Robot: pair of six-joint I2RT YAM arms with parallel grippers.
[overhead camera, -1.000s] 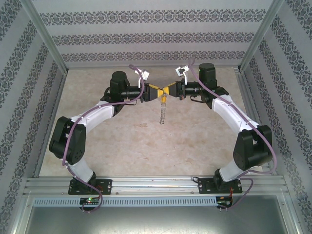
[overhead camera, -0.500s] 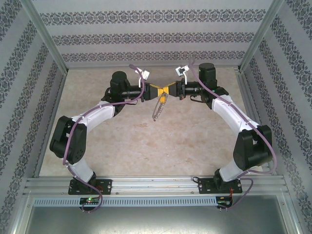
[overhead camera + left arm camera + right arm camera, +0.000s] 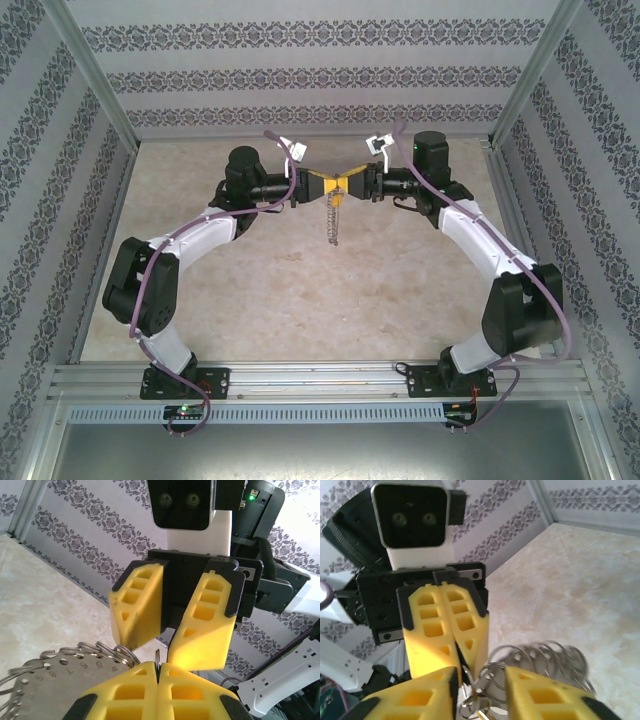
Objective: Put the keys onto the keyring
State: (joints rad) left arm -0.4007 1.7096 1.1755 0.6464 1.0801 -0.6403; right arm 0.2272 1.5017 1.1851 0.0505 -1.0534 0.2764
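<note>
My left gripper is shut on the thin grey wire edge of the keyring, held high over the middle of the table. My right gripper faces it tip to tip, open, with its yellow fingers apart on either side of the ring. A bunch of small metal rings and a numbered grey metal tag hang from the keyring, seen as a dangling chain from above. I cannot pick out the keys among the rings.
The beige tabletop lies well below both grippers. Patterned walls and aluminium frame posts close in the back and sides. The arm bases sit on the near rail.
My right gripper has opened and let go of the ring while the left one closed onto it. The dangling rings swung left, then back to hang straight down.
</note>
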